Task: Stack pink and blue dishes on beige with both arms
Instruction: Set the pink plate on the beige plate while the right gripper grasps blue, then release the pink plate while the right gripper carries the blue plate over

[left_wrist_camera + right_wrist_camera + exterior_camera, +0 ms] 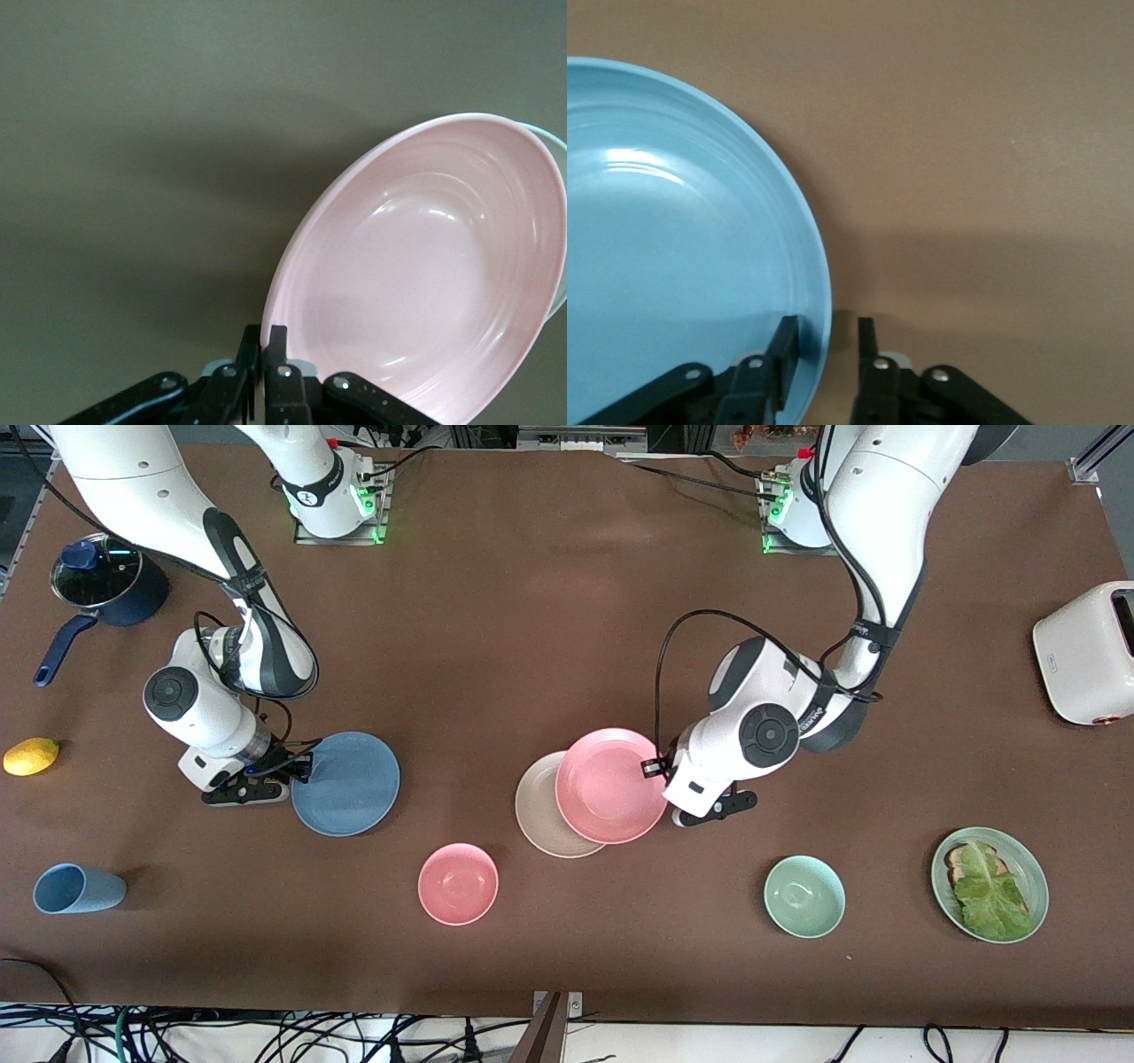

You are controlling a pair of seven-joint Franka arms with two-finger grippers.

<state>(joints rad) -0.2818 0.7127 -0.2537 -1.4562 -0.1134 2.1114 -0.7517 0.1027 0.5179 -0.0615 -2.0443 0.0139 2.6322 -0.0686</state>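
Note:
My left gripper [657, 766] [268, 341] is shut on the rim of the pink plate [609, 784] [425, 283]. That plate hangs partly over the beige plate [539, 815], shifted toward the left arm's end of the table, and covers much of it. The blue plate [347, 784] [673, 266] lies flat on the table toward the right arm's end. My right gripper [301, 766] [827, 332] straddles its rim. One finger is over the plate's inside, the other stands outside the rim with a gap, so the jaws are open.
Nearer the camera sit a pink bowl [458, 883], a green bowl [804, 896], a green plate with lettuce [990, 883] and a light blue cup [78, 888] on its side. A lemon [31, 756] and a dark pot [106, 580] lie at the right arm's end, a toaster [1085, 651] at the left arm's end.

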